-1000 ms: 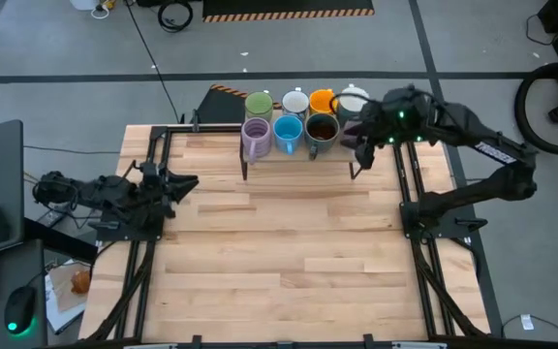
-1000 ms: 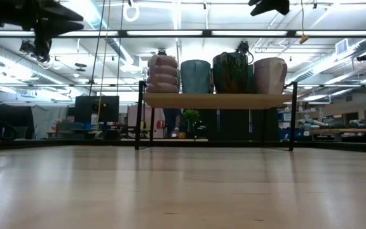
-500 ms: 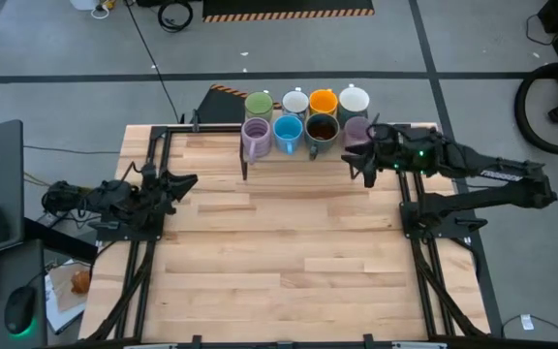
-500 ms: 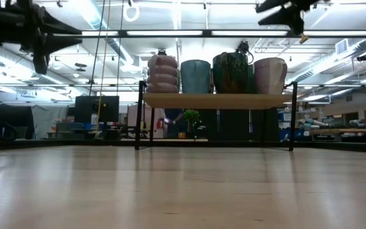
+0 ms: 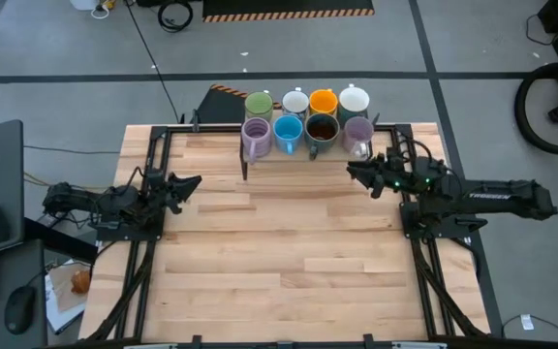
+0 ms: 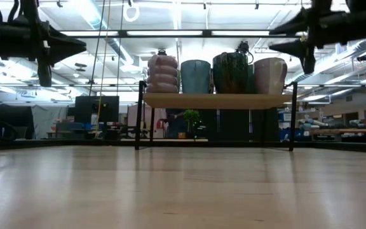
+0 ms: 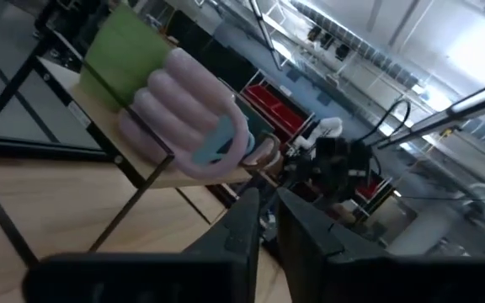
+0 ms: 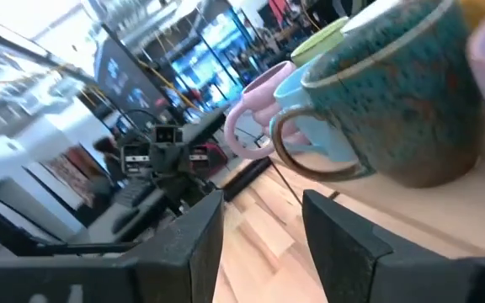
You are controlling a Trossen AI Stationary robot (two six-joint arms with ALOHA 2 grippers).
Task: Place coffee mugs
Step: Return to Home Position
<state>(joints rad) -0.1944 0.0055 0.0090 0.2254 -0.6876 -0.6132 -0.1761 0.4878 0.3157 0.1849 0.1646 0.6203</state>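
**1. Status.** All eight coffee mugs (image 5: 305,116) stand on the shelf (image 6: 215,100) at the far edge of the table (image 5: 279,262), in two rows of four.
- Back row: green mug (image 5: 258,103), white mug (image 5: 295,101), orange mug (image 5: 323,101), second white mug (image 5: 354,98).
- Front row: ribbed purple mug (image 5: 256,137), blue mug (image 5: 288,131), dark teal-green mug (image 5: 322,129), smooth purple mug (image 5: 358,130).
- Neighbouring mugs appear to touch.

**2. Grippers.**
- The right gripper (image 5: 355,171) hovers above the table just in front of the shelf's right end, near the smooth purple mug. Its fingers stand well apart and hold nothing.
- The left gripper (image 5: 192,181) hangs over the table's left side, well apart from the shelf. Its fingers are drawn almost together, with only a sliver between them, and they are empty.

**3. Hazards.** I judge the placing complete; only parking the arms is left.
- The main risk is the right arm. Any swing or lift toward the shelf could clip its right leg or the smooth purple mug.
- Because the mugs are packed tight, one knock would pass down the row.
- The right wrist view shows the dark teal-green mug's handle projecting past the shelf's front edge, where an open finger could hook it.
- I rate the left arm low risk.
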